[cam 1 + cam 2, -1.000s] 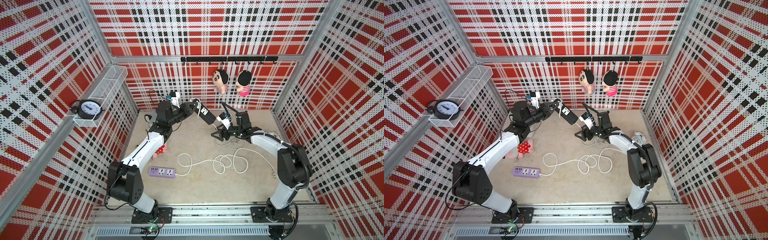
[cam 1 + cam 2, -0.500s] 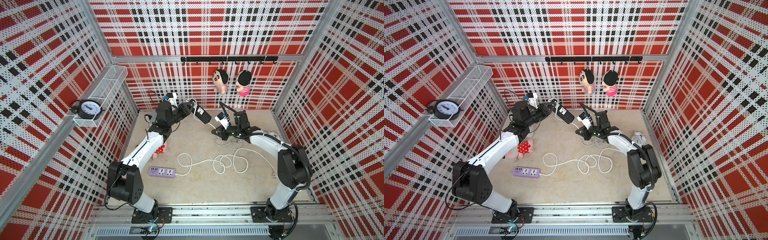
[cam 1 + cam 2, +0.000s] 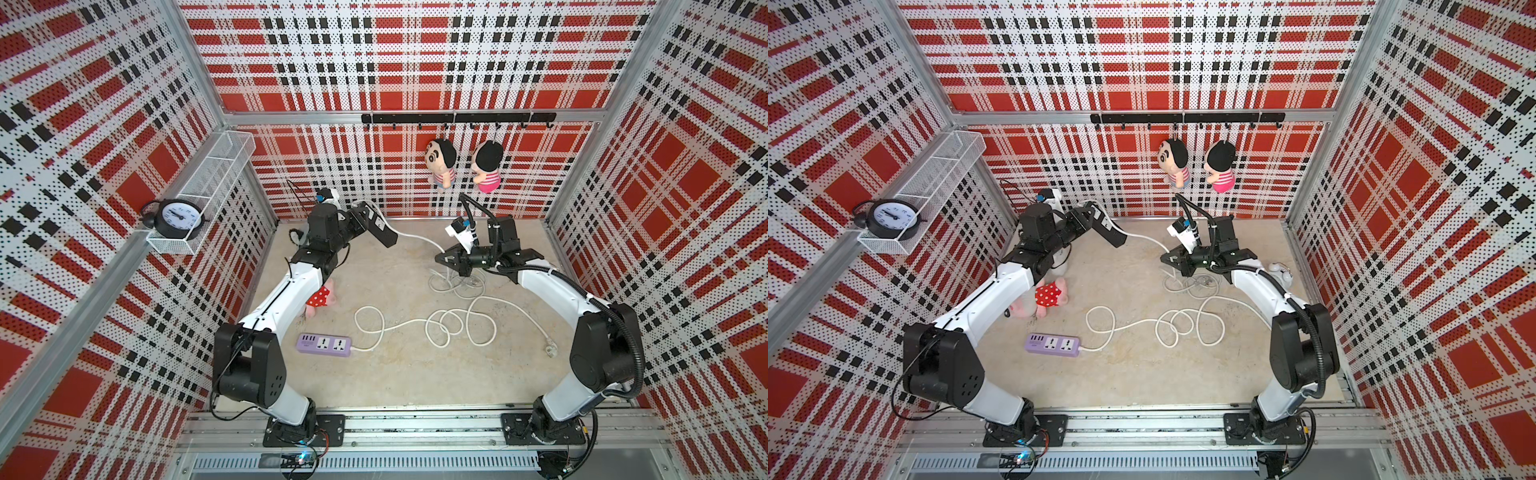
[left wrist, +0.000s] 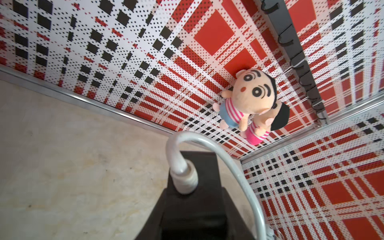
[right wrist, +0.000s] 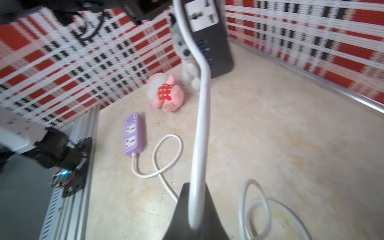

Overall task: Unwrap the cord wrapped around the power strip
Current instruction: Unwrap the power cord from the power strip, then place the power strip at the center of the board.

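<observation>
black power strip, held aloft; cord mid-unwind

top views: the black power strip [image 3: 380, 226] is raised over the bench's [image 3: 395, 386] back-left corner, with the left gripper [image 3: 362, 214] clamped on it. the cord [image 3: 415, 237] spans to the right gripper [image 3: 446, 259], pinched shut on it near the back edge. slack coils [image 3: 457, 286] lie beneath. the purple power strip [image 3: 324, 345] sits front-left and its lead [image 3: 374, 328] loops close to those coils. hazard: dragging slack could tangle the two.

left wrist: the strain relief [image 4: 184, 178] and the cord's sharp arc show only here. hazard: a hard pull may kink it or tug the strip from its grip.

right wrist: only here, the cord is seen between the fingers [image 5: 178, 220] and crossing the socket face [image 5: 204, 15]. whether a turn remains, cannot tell. hazard: a thin pinch, so the cord may slip.
</observation>
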Robot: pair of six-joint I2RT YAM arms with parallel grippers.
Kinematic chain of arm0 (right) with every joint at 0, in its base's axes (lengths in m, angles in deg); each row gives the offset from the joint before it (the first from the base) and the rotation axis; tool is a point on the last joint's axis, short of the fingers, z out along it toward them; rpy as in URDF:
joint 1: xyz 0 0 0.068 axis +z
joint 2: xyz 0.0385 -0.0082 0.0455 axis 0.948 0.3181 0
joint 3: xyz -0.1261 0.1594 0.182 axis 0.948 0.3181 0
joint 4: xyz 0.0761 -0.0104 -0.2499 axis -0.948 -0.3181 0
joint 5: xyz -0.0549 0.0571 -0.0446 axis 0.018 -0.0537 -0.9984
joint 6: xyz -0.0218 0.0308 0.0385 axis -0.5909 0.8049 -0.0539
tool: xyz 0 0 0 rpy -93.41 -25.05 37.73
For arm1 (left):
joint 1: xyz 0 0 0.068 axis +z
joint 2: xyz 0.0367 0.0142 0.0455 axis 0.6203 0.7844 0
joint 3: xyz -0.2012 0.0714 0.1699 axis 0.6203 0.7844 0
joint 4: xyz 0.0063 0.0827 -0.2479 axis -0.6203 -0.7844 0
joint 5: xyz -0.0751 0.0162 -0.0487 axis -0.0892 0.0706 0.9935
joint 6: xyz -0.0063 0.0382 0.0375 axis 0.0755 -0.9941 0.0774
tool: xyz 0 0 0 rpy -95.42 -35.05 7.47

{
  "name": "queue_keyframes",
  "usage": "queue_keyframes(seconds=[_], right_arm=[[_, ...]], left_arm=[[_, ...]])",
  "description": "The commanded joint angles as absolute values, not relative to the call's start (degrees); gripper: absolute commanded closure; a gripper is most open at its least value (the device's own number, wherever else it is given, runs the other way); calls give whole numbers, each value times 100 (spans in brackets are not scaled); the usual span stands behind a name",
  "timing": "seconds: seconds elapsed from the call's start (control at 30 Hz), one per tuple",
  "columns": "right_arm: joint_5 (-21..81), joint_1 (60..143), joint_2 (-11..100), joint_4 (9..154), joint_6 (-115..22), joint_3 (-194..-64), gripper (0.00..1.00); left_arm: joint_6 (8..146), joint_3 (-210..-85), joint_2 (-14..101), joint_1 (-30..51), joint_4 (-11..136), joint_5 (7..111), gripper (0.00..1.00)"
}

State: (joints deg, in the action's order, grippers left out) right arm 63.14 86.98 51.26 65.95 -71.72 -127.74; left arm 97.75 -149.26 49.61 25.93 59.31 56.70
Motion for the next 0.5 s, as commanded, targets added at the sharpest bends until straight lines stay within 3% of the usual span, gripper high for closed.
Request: queue_keyframes(seconds=[0.0,0.2,0.47], right_arm=[[4500,8558,5296,6086,-7130,-13458,100],[3803,8367,5620,5606,-6699,-14055,100],[3513,8449,6224,4559,-6270,-14710,100]], left_arm=[[8848,-15643,5171,2739,5095,5828,100],[6950,-17374,6359,2754,2368,7264,100],[5900,-17650,7240,2499,1307,7162,100]])
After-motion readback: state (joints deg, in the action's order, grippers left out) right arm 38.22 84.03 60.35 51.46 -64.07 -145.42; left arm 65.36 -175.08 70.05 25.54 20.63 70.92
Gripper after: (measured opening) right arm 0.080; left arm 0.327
